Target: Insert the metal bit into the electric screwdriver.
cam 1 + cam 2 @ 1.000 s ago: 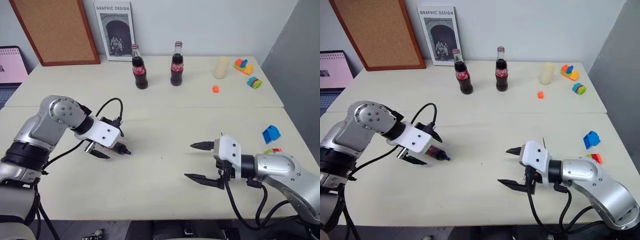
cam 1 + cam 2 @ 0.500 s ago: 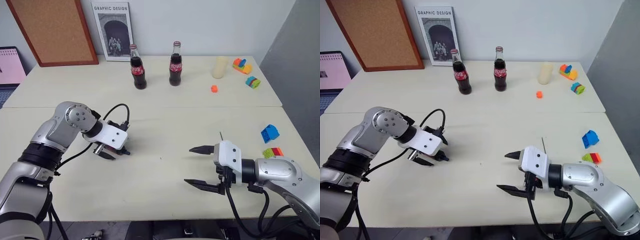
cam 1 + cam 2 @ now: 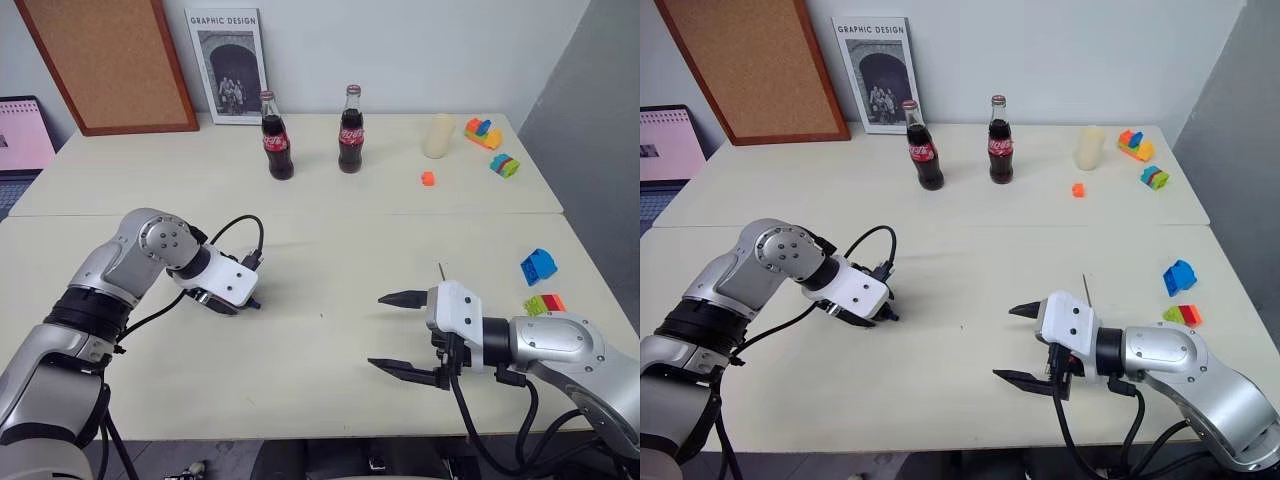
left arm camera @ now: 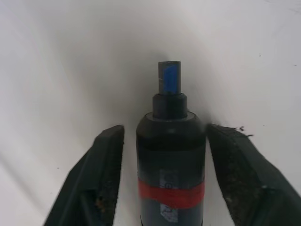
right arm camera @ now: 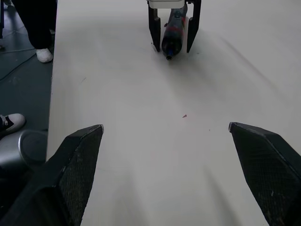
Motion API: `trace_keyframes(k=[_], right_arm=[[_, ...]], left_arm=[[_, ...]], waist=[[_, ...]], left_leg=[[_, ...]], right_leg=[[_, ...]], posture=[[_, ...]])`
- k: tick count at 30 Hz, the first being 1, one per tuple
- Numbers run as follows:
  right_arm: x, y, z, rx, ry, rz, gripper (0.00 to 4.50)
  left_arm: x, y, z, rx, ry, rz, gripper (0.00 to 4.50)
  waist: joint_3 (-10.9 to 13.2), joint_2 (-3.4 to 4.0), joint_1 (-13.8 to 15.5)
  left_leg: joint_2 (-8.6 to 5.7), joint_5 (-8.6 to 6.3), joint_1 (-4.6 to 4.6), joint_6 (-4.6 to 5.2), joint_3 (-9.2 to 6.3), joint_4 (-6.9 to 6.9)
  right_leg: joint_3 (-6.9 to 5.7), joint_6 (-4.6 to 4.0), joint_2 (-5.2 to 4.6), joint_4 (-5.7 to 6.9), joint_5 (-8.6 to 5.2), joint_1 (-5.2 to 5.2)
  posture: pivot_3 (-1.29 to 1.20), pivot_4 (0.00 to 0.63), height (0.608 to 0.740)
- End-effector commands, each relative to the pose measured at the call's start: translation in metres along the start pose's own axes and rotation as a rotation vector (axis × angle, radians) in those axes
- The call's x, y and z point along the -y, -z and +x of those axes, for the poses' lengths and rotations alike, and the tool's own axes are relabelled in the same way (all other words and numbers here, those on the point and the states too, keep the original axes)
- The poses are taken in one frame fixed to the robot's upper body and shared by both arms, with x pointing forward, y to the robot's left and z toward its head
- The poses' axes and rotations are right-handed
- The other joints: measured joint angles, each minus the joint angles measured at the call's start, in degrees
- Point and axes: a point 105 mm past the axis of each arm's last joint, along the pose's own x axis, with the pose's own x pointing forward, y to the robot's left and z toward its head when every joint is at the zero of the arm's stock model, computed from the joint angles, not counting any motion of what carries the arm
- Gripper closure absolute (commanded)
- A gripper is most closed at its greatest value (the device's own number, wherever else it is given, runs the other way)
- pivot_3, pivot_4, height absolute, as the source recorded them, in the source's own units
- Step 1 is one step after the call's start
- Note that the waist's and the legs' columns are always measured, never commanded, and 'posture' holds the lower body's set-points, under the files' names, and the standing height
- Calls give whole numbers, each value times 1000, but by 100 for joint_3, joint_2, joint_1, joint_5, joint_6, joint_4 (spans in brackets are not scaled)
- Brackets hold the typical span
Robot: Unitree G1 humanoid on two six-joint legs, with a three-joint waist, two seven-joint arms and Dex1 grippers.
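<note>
Nearest you, your right gripper (image 3: 392, 332) hovers over the front of the worktop (image 3: 320, 380) with its jaws spread wide and nothing between them. The metal bit (image 3: 441, 271) shows as a thin dark sliver just behind that gripper's white housing; whether it lies flat or stands up, you cannot tell.

Further in on the left, your left gripper (image 4: 164, 141) points steeply down at the electric screwdriver (image 4: 171, 155), which lies on the worktop with its bluish tip toward the middle. The jaws bracket the barrel closely near the red band, narrow gaps on both sides, so the grasp looks not yet complete.

The step in hand is the pick-up of the screwdriver. Next you need to finish that squeeze, then fetch the bit with your free right jaws and line it up with the tip.

Beyond stand two cola bottles (image 3: 276, 150), a pale cup (image 3: 440, 135) and coloured blocks (image 3: 486, 131); a corkboard (image 3: 110, 60) and poster (image 3: 229, 62) lean on the wall.
</note>
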Motion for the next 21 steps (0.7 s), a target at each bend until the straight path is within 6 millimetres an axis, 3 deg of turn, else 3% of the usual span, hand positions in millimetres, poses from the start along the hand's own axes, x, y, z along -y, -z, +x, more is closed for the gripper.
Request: trace_keyframes(k=[1, 5, 9, 12, 15, 21], right_arm=[[-1, -11, -3, 18, 0, -54, 0], [0, -11, -4, 16, 5, -61, 0], [2, -13, -7, 15, 10, -66, 0], [5, -15, -17, 7, 17, -63, 0], [11, -19, -28, 15, 54, -45, 0], [31, -36, -49, 81, 163, -27, 0]], left_arm=[[1, 0, 8, -18, 0, 9, 2781], [-3, -6, 7, 15, -28, -12, 2870], [-19, -28, -2, 153, -117, -69, 2870], [-42, -57, -21, 340, -248, -146, 2870], [-67, -97, -50, 648, -362, -298, 2870], [-103, -126, -78, 932, -582, -457, 2871]], waist=[[-1, 1, 12], [0, 1, 12], [0, 1, 18], [2, -3, 43], [4, -6, 61], [6, -10, 31]], left_leg=[[0, 0, 9, 0, -1, 0], [0, 0, 53, 0, 3, -3], [0, 0, 55, 0, 4, -3], [0, 0, 42, 0, 3, -2], [-1, 0, 16, 0, 0, 1], [-7, 0, 4, 0, -2, 8]], right_leg=[[-1, 0, 0, -1, 0, 12], [4, 0, -1, -7, -1, 51], [5, 0, -2, -7, -1, 52], [2, 0, -5, -16, -1, 49], [-1, 4, -20, -23, -3, 38], [1, 16, -37, -24, -8, 34]], posture=[[0, 150, 740], [0, 150, 740], [0, 150, 740], [0, 150, 740], [0, 150, 740], [0, 150, 740]])
